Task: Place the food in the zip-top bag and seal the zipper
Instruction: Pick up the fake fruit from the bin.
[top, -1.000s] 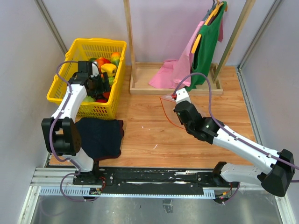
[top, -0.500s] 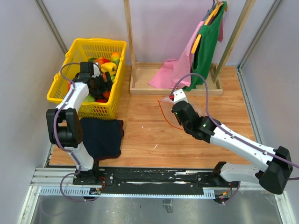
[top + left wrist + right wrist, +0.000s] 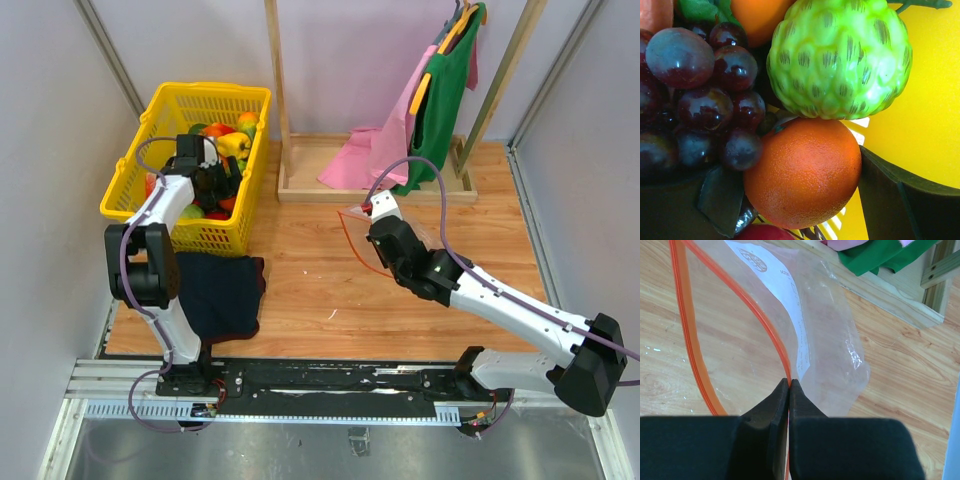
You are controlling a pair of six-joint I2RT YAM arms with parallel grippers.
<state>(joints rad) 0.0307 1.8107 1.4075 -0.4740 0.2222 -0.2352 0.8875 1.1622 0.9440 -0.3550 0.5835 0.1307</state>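
Note:
My left gripper [image 3: 215, 180] is down inside the yellow basket [image 3: 225, 95] among the food. In the left wrist view its two dark fingers press both sides of an orange [image 3: 802, 172]. Purple grapes [image 3: 700, 100] lie to its left and a bumpy green fruit [image 3: 840, 55] lies above it. My right gripper [image 3: 375, 212] is shut on the red-orange zipper [image 3: 757, 315] of the clear zip-top bag [image 3: 825, 340]. The bag's mouth hangs open in a loop over the wooden floor, and the bag also shows in the top view [image 3: 358, 240]. The slider tab is not visible.
A dark navy cloth [image 3: 215, 290] lies in front of the basket. A wooden rack base [image 3: 300, 180] stands at the back, with a pink cloth [image 3: 365, 155] and a hanging green shirt [image 3: 445, 100]. Walls close in on both sides.
The left arm's elbow has swung right and the gripper has settled deeper among the fruit. The right gripper has shifted slightly left with the bag.

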